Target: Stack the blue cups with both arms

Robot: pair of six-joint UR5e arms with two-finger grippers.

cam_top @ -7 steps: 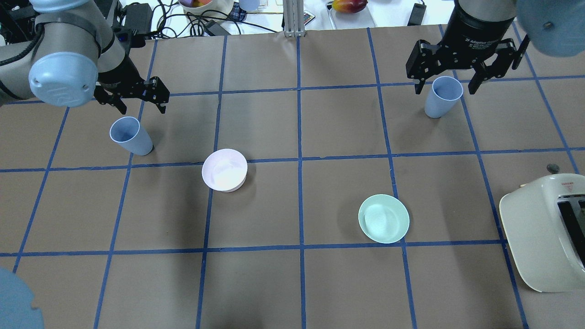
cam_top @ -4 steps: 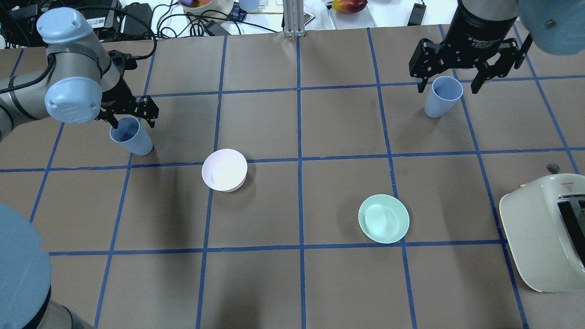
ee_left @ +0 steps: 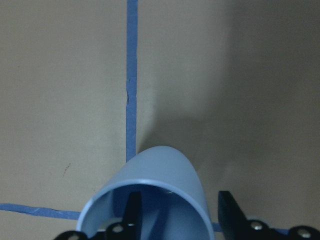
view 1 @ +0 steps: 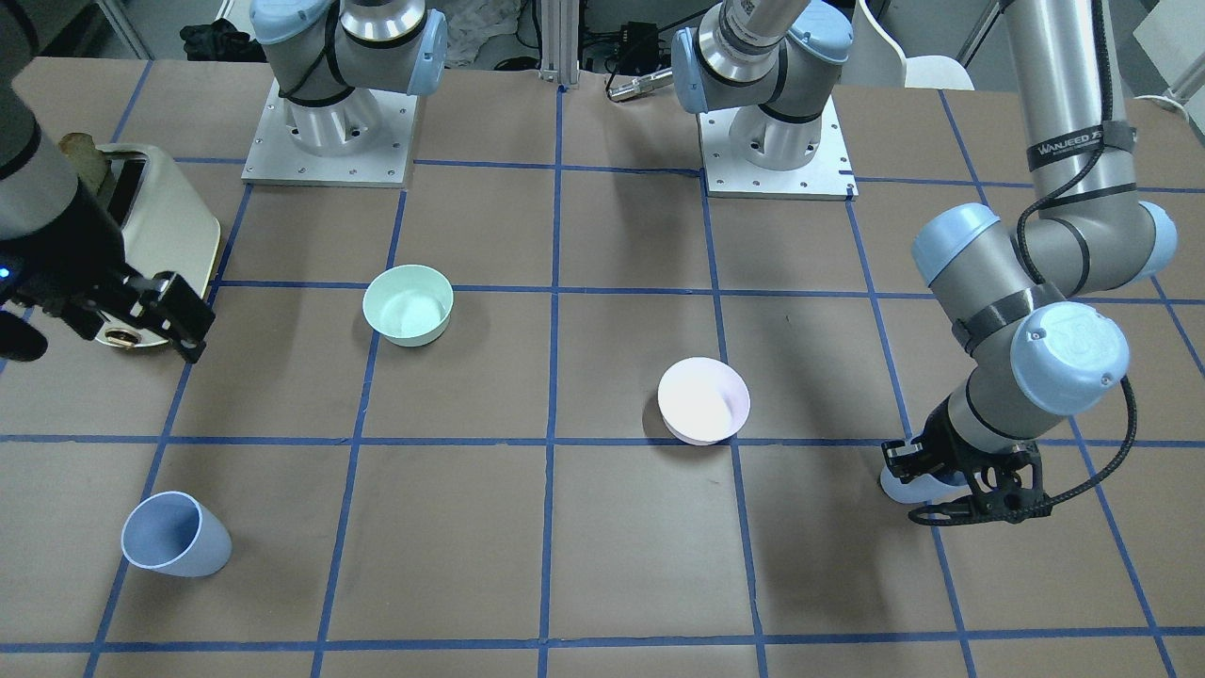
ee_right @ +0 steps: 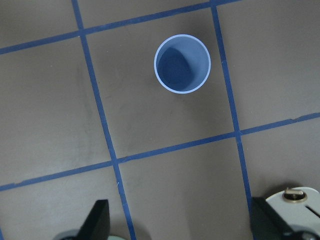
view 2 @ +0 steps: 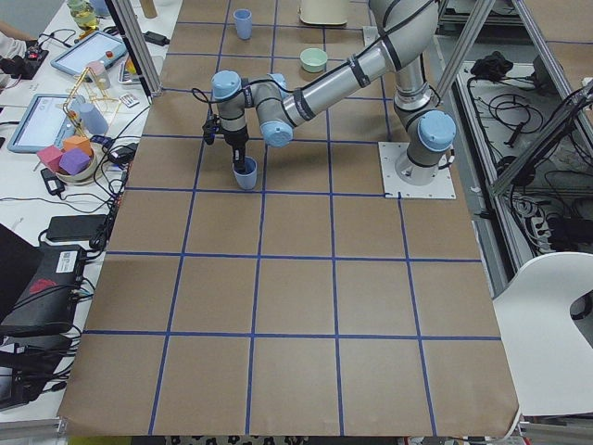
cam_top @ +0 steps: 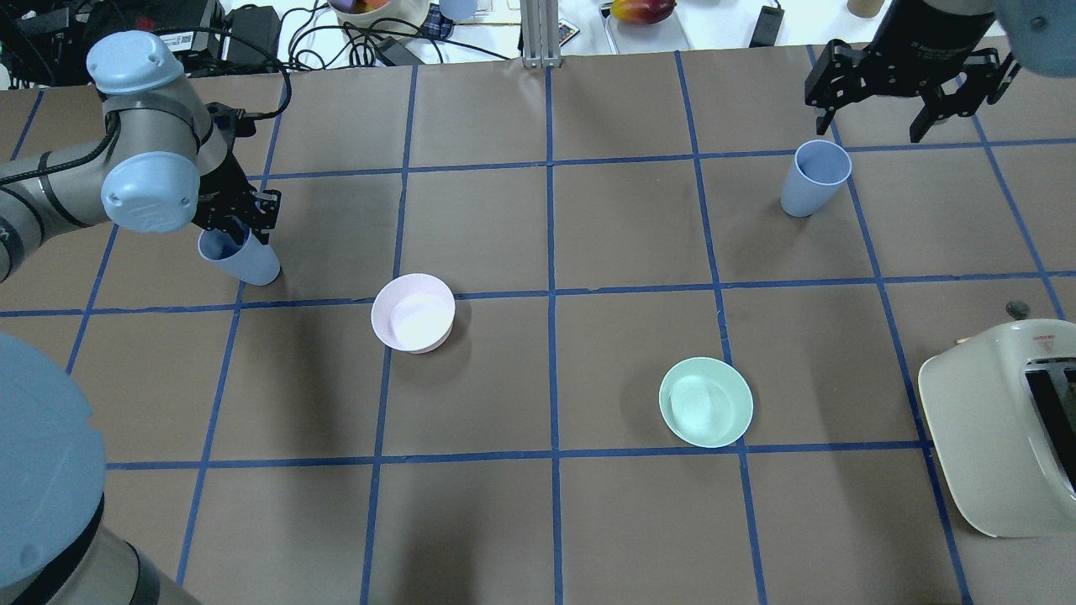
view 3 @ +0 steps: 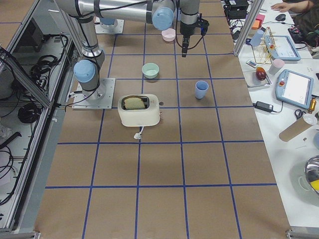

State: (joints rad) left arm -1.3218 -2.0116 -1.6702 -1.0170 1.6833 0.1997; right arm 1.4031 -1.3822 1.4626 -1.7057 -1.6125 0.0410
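Observation:
One blue cup (cam_top: 250,262) stands at the left. My left gripper (cam_top: 241,225) is down on it. In the left wrist view one finger (ee_left: 133,210) is inside the cup (ee_left: 165,170) and the other (ee_left: 227,212) is outside, with a gap still at the wall. The front view shows the same cup (view 1: 902,488) half hidden under that gripper (view 1: 951,490). The second blue cup (cam_top: 814,178) stands upright at the far right and shows from above in the right wrist view (ee_right: 182,64). My right gripper (cam_top: 909,94) is open, empty, and raised beyond it.
A pale pink bowl (cam_top: 413,313) sits left of centre and a mint-green bowl (cam_top: 705,402) right of centre, both between the cups. A cream toaster (cam_top: 1000,428) stands at the near right edge. Cables and clutter lie past the table's far edge.
My left gripper came down from beside the left cup onto its rim, one finger inside. My right gripper, which hung high above the right cup, drew away level, still open. Neither cup moved.

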